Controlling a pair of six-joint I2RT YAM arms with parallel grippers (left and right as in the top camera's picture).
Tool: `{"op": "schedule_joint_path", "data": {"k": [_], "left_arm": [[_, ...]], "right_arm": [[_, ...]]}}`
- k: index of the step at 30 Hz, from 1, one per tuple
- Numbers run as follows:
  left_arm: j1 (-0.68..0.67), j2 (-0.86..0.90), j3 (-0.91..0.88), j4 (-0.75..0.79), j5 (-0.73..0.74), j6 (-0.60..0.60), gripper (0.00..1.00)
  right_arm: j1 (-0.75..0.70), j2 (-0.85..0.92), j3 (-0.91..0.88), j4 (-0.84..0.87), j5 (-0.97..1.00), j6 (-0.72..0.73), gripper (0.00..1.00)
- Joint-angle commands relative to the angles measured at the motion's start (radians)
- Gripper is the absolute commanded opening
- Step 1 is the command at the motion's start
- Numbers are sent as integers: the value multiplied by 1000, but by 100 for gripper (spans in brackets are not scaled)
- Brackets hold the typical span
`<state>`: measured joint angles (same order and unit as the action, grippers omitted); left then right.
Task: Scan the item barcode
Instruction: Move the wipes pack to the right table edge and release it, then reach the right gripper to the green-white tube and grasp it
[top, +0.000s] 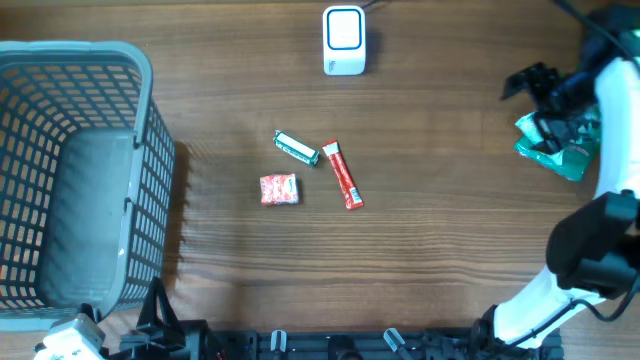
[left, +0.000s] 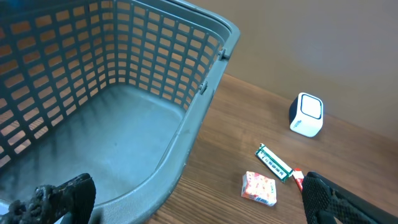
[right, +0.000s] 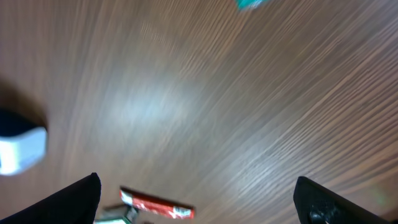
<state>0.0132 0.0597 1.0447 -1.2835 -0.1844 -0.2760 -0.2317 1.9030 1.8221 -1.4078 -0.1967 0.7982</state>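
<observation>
While left gripper (left: 196, 208) and right gripper (right: 200, 196) gaped empty | advised: pinch red stick (top: 342, 175) mid-length, barcode facing far scanner (top: 344, 40).

Wooden table (top: 430, 240) bearing a grey basket (top: 150, 200), white scanner (top: 344, 40), green pack (top: 296, 147), red stick (top: 342, 175), orange packet (top: 279, 189), teal pouch (top: 562, 158)

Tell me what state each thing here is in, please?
Grey plastic mesh basket: upright, empty.
White box-shaped scanner: standing on table.
Green-and-white wrapped pack: lying flat.
Red stick sachet: lying flat.
Small orange-red packet: lying flat.
Teal crinkled bag: on table, not held.
Left gripper: open, empty.
Right gripper: open, empty.
</observation>
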Motion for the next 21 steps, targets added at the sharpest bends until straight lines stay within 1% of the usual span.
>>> {"op": "schedule_joint_path", "data": {"k": [1, 7, 10, 15, 21], "left_arm": [[-5, -8, 1, 3, 5, -1, 100], [-5, -8, 1, 3, 5, -1, 100], [-5, -8, 1, 4, 5, -1, 100], [-5, -8, 1, 4, 5, -1, 100], [-5, -8, 1, 4, 5, -1, 100]], "right_arm": [[113, -16, 12, -7, 17, 14, 99], [302, -16, 12, 0, 21, 69, 100], [377, -16, 10, 2, 32, 70, 100], [531, -16, -8, 7, 157, 88, 100], [698, -16, -48, 93, 164, 124, 100]]}}
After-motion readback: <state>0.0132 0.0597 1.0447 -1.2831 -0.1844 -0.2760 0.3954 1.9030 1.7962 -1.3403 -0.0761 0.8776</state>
